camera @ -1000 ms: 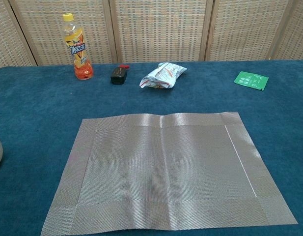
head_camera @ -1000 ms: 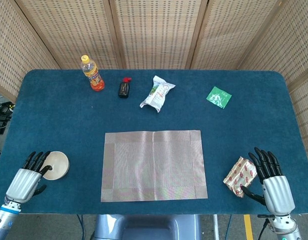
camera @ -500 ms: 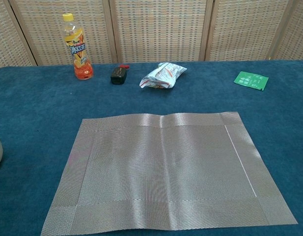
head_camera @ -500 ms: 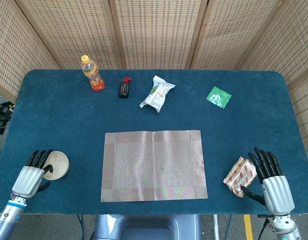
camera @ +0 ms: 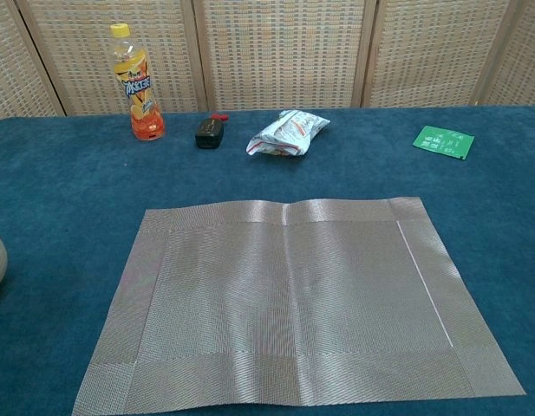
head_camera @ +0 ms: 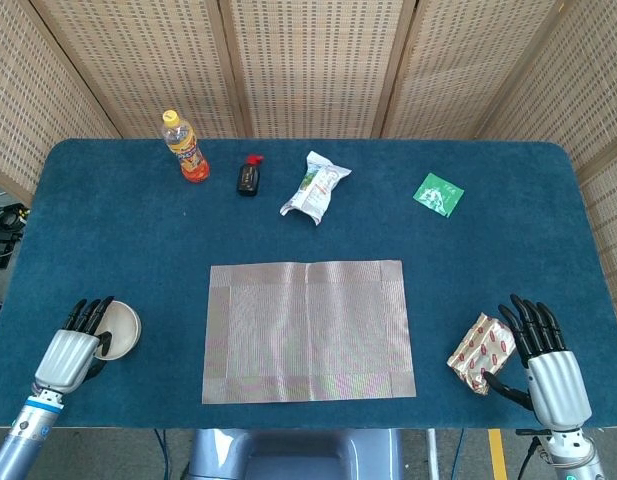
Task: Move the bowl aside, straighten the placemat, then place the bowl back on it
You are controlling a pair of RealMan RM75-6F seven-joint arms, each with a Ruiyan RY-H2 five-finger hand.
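Left hand: dark fingers hooked over the near-left rim of the bowl, thumb hidden beneath, so gripping it as far as the head view shows. Bowl tipped, mouth turned away from the placemat, where a second ago it sat flat with the mouth facing up. Also edged slightly higher at the left border of the chest view. Judged as the start of the lift: grip taken, bowl rocking off the cloth but not yet carried.

Right hand: fingers spread and straight, holding nothing, parked just beside a red-and-white snack wrapper at the near-right, unmoved across the three moments.

Further out: placemat lying flat and square to the table edge, bare, a faint crease down its upper middle, well apart from the bowl. Straightening judged finished; only the return of the bowl left.

Along the far edge of the blue table: orange drink bottle, small black object, white snack bag, green packet. All untouched.
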